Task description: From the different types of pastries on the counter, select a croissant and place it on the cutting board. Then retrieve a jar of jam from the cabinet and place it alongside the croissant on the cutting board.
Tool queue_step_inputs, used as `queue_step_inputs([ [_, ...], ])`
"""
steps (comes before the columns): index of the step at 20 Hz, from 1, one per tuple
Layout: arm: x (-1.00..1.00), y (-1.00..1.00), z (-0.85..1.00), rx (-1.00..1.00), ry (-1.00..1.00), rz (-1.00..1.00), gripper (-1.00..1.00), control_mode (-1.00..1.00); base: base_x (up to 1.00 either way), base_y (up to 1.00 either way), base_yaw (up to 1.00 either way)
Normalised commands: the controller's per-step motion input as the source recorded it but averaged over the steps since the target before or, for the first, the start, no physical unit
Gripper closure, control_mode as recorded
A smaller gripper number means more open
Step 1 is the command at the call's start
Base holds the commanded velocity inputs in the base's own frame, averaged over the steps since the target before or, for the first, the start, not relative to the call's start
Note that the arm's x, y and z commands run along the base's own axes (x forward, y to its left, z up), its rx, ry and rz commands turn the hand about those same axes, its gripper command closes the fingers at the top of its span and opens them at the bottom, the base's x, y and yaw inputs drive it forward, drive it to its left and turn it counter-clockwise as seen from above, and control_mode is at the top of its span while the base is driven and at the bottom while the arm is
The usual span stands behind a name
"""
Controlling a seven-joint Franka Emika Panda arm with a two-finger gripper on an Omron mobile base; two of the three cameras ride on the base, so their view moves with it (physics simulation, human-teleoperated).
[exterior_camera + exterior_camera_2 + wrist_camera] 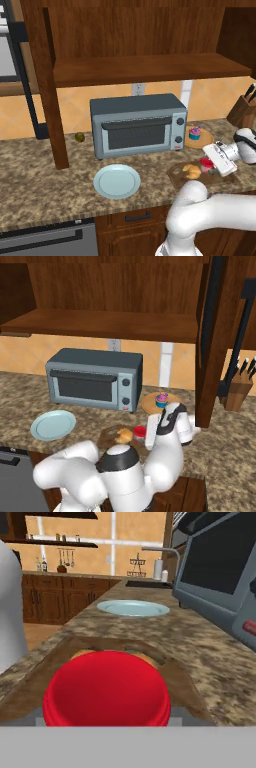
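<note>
Red fills the lower middle of the hand view: the lid of the jar of jam (106, 688) sits right at the gripper (106, 724), whose finger tips are hidden behind it, so whether they pinch the jar or stand spread I cannot tell. From the left base view the gripper (212, 164) reaches in from 3 o'clock, with the jar (206, 163) at its tip. The jar stands over the dark-brown cutting board (176, 176), just beside the croissant (191, 171), which lies at the jar's 8 o'clock. In the right base view the jar (140, 432) shows as a red spot at 3 o'clock of the croissant (124, 435), both on the board (106, 435), with the white hand close against the jar's right side.

Past the board, at 12 o'clock of the jar in the left base view, a round tan plate (204, 140) carries the cupcake (194, 133) with pink frosting. A grey toaster oven (137, 125) stands at 10 o'clock of the board on the speckled counter (40, 175). A light-blue plate (117, 181) lies at 9 o'clock of the board, well apart from it. A small dark-green round thing (79, 136) sits at the oven's 9 o'clock. A knife block (243, 109) stands at 1 o'clock. The cabinet (145, 65) hangs above, its open door hanging edge-on in front of the counter.
</note>
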Motion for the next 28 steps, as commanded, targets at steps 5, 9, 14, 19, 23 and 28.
queue_step_inputs([
  [5, 0.10, -0.32, -0.17, 0.01, -0.03, 0.07, -1.00, -1.00, 0.00, 0.00, 0.00],
  [9, -0.13, -0.56, 0.00, 0.04, -0.06, 0.00, -1.00, -1.00, 0.00, 0.00, 0.00],
  [14, -0.41, -0.40, 0.03, 0.05, -0.08, 0.00, -1.00, -1.00, 0.00, 0.00, 0.00],
  [19, -0.82, -0.48, 0.55, 0.16, -0.10, -0.12, -1.00, -1.00, 0.00, 0.00, 0.00],
  [23, -1.00, -0.77, 0.62, 0.31, -0.06, -0.31, -1.00, -1.00, 0.00, 0.00, 0.00],
  [28, -1.00, -0.67, 0.62, 0.34, -0.05, -0.32, -1.00, -1.00, 0.00, 0.00, 0.00],
])
